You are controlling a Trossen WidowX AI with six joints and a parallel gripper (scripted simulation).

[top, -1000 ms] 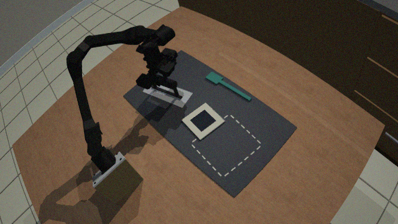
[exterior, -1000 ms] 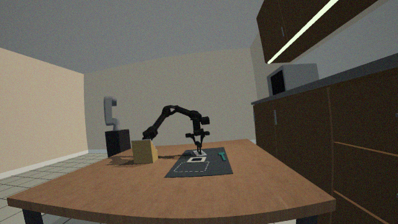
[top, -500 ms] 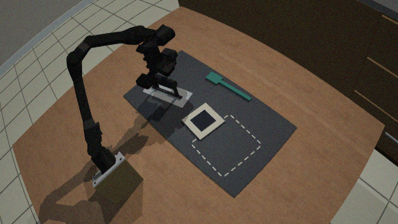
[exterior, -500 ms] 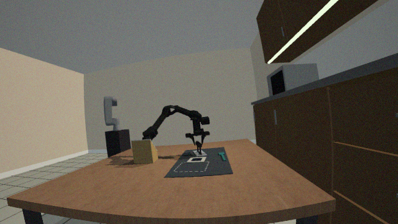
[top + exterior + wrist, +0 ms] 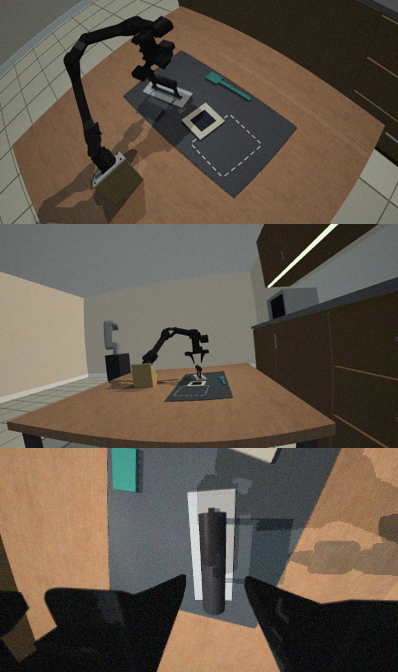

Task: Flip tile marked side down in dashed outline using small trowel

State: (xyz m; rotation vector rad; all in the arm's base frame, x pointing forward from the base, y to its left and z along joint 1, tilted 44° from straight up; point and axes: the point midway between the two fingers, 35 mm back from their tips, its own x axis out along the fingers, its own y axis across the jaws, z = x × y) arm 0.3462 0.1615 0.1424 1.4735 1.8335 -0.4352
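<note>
The trowel has a light flat blade [image 5: 186, 100] [image 5: 193, 553] and a dark bar handle [image 5: 165, 80] [image 5: 198, 369] [image 5: 213, 543] raised above it. It rests on the dark mat [image 5: 273, 127] [image 5: 217, 395] [image 5: 150, 548]. My gripper [image 5: 198, 363] [image 5: 214, 580] is open and empty, above the handle, with a fingertip to each side of it in the wrist view. The cream tile [image 5: 188, 120] lies flat with its dark square up. It is mostly outside the dashed outline [image 5: 260, 143], overlapping one side of it. The fingertips are hard to make out in the top view.
A green flat-headed tool [image 5: 214, 78] [image 5: 222, 379] [image 5: 124, 470] with a thin handle lies near the mat's far edge. The arm's base stands on a yellowish block [image 5: 119, 180] [image 5: 142, 376] beside the mat, on the wooden table [image 5: 186, 193].
</note>
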